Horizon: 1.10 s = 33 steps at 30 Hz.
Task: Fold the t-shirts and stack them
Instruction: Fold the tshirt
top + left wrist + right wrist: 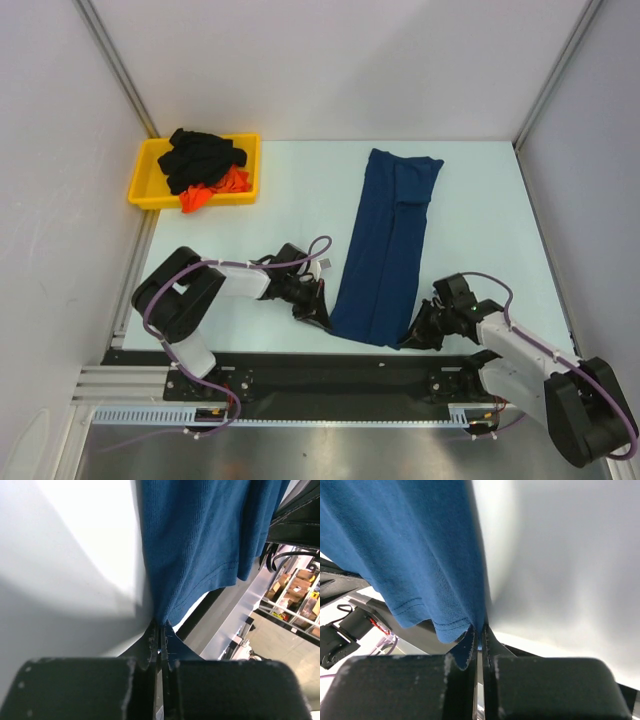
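I see the navy blue t-shirt (385, 245) lying on the pale surface (270, 200) as a long, narrow strip, folded in lengthwise. It runs from the far middle down towards the arms' bases, slanting slightly to the left as it comes near. Its near end sits between my two arms. The left fingers (318, 312) are low at the near left corner of that end, and the right fingers (413, 335) are low at the near right corner. In the left wrist view the left fingers (153, 647) are pressed together with only a thin slit between them. The hemmed corner of the navy blue t-shirt (200, 540) is pinched in that slit, and the rest of the cloth spreads away from the tips across the surface. The right wrist view shows the same thing: the right fingers (489, 645) are closed tight on the stitched hem corner of the navy blue t-shirt (405, 550), with a small flap of cloth poking out beside one tip. Both grips are on the very edge of the cloth, not further into the body. Well apart from all this, at the far left of the surface, a yellow tray (143, 185) holds a crumpled black t-shirt (200, 158). An orange-red t-shirt (205, 193) lies partly under it and spills over the tray's near rim.
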Each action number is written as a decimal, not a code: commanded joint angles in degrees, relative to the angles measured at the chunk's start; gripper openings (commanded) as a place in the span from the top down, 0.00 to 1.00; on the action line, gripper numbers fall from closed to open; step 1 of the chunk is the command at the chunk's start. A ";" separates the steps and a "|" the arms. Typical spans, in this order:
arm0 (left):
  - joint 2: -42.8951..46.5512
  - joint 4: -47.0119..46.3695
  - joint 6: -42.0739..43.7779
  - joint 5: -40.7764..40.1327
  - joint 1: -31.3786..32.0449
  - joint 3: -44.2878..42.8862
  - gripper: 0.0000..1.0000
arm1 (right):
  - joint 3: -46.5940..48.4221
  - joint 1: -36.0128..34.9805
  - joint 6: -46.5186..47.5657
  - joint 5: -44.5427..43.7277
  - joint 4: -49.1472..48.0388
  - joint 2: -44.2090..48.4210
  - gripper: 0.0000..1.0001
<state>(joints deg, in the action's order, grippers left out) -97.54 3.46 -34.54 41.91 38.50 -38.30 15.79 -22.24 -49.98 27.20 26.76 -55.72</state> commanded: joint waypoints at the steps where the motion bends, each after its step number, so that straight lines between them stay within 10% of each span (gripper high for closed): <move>1: 0.50 0.31 1.24 -3.50 0.79 0.07 1.00 | -1.20 0.35 -0.12 -5.14 5.66 1.32 1.00; 15: 6.40 9.61 1.14 -6.30 1.75 -10.80 1.00 | 11.79 6.23 4.08 -6.11 12.00 5.82 1.00; 33: -27.78 15.52 -5.61 -6.76 -7.03 -66.88 1.00 | 61.97 28.13 24.93 1.45 11.82 -47.01 1.00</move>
<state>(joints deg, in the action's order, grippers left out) -123.57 18.70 -36.73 34.63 32.67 -98.96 72.90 4.95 -28.38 26.22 38.50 -98.15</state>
